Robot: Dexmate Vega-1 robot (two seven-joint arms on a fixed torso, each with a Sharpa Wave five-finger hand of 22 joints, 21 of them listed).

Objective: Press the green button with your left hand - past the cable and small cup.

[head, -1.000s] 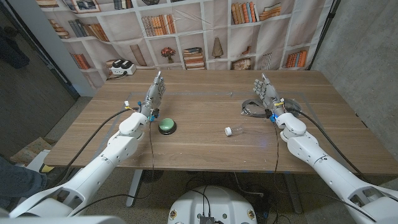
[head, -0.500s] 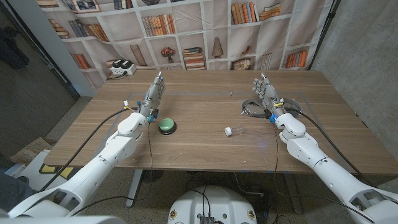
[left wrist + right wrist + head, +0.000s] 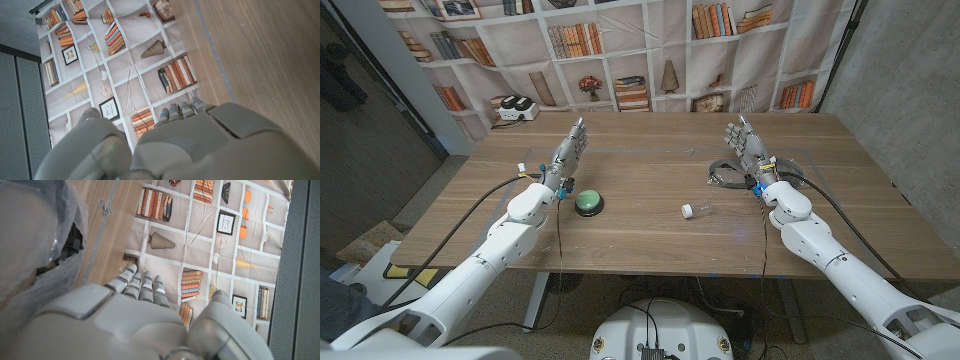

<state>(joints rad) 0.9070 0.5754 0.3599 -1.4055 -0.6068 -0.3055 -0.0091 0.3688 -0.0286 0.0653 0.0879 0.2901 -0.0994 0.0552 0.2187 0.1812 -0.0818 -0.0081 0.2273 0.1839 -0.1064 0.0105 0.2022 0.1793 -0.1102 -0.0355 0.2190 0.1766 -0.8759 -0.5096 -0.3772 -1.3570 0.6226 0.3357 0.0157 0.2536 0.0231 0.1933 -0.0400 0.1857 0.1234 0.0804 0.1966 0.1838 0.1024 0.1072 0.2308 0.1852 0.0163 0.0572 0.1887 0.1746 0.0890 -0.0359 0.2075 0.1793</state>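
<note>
Left hand (image 3: 571,152) just beside green button (image 3: 588,202)

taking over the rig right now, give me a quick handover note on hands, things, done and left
Left hand: open, fingers forward, holding nothing, just behind and left of the green button, not touching it.
Right hand: open, holding nothing, next to the bagged cable on the right side of the table.
Small cup: lying on its side near the middle right, apart from both hands.
Done: left hand is near the button.
Left: bring the left hand over the button and press it.
</note>
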